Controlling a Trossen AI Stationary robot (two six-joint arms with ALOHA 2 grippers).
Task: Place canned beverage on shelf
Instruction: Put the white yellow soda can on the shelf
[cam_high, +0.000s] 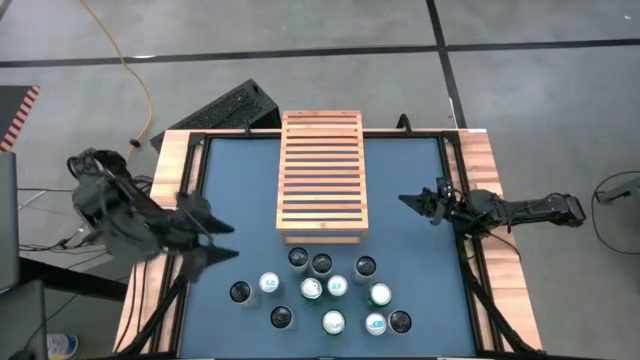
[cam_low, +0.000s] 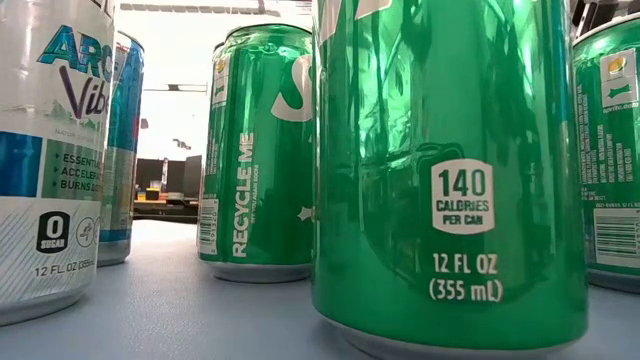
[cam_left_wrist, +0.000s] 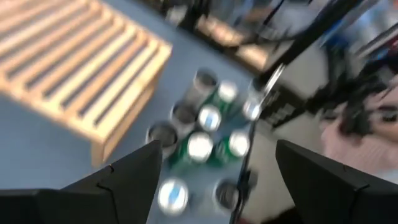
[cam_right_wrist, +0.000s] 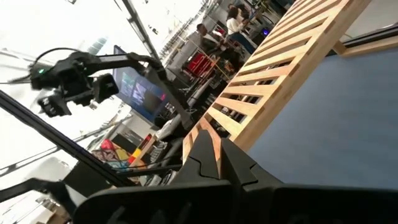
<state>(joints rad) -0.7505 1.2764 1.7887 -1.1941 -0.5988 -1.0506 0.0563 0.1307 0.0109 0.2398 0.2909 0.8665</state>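
From above I see the blue table (cam_high: 240, 180) with the wooden shelf (cam_high: 321, 175) lying along its middle toward the far edge, its slats bare. A cluster of cans (cam_high: 325, 290) stands upright near the near edge, just below the shelf's near end, several almost touching. My left gripper (cam_high: 222, 240) hangs over the table's left edge, fingers spread apart and holding nothing, aimed toward the cans. My right gripper (cam_high: 408, 201) waits near the right edge, fingers pressed together and empty, well apart from the cans.

The risk I judge from here: the cans are packed tight, so wide fingers pushing in could knock a neighbour over or shove the group. A can set on the shelf could also tip if its base catches a gap between slats
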